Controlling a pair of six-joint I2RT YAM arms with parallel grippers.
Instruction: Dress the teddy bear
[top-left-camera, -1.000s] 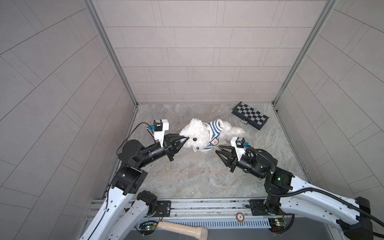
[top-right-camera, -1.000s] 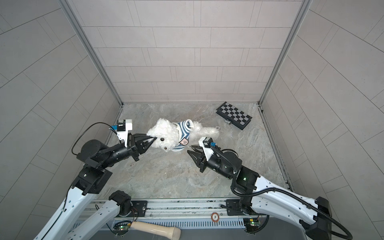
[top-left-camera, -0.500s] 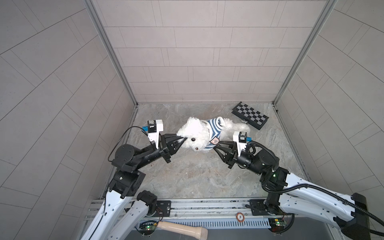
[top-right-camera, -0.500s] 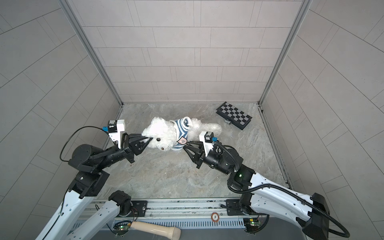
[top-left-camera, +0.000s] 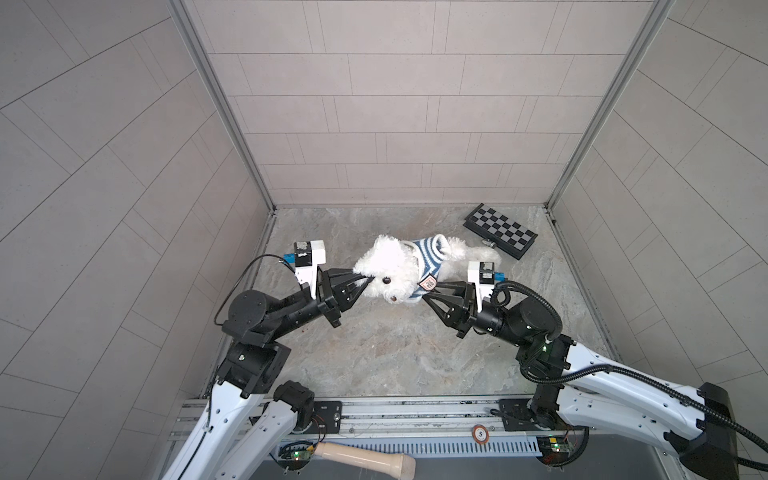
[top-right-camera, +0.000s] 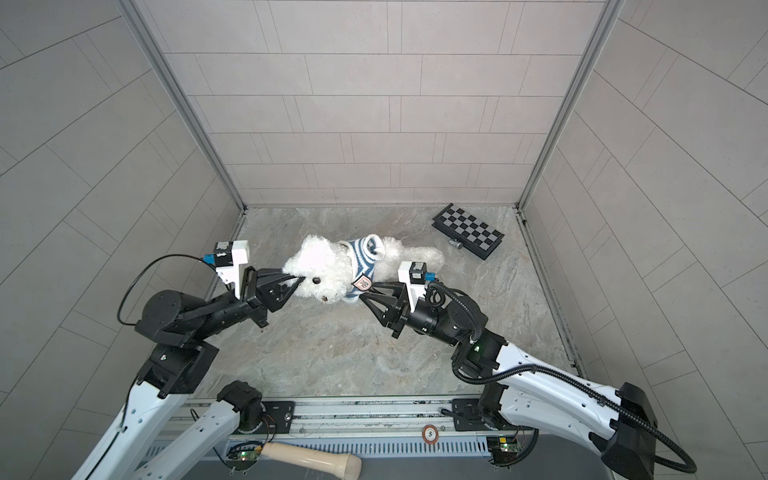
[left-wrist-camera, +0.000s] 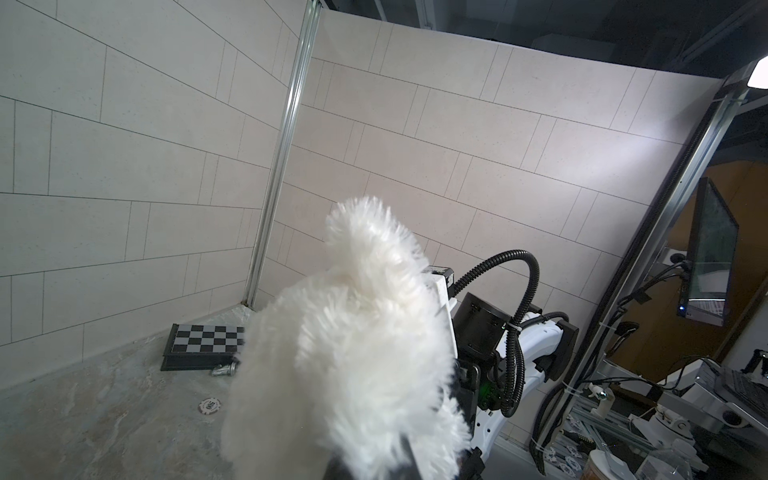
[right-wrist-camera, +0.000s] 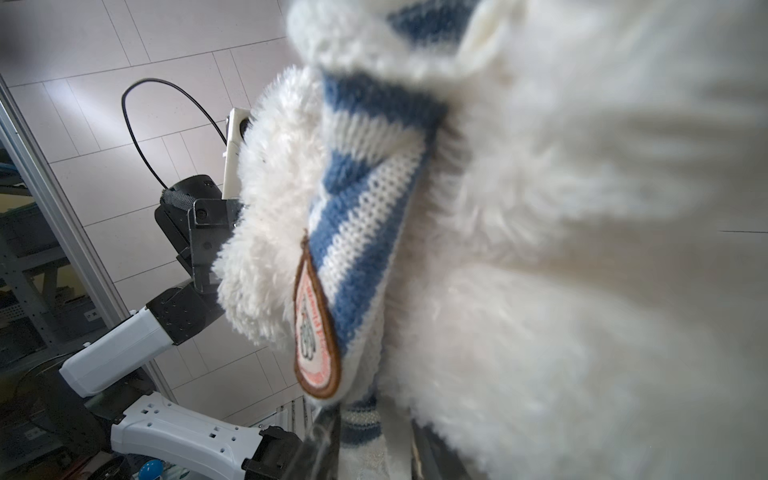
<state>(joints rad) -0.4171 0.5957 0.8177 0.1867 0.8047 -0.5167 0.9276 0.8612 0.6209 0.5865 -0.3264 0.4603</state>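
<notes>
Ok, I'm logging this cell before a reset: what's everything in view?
teddy bear: one, cream-white, mid-floor between the arms
striped shirt: one, blue-white, around the bear's chest
checkerboard: one, black-grey, far right floor corner
metal piece: one, silvery, beside the checkerboard
chip: one, white-dark, flat on the floor
numbered disc: one, red-rimmed, front rail
handle: one, beige, below the rail
left end effector: one, black, shut on the bear's head
right end effector: one, black, at the shirt's hem, grip unclear
</notes>
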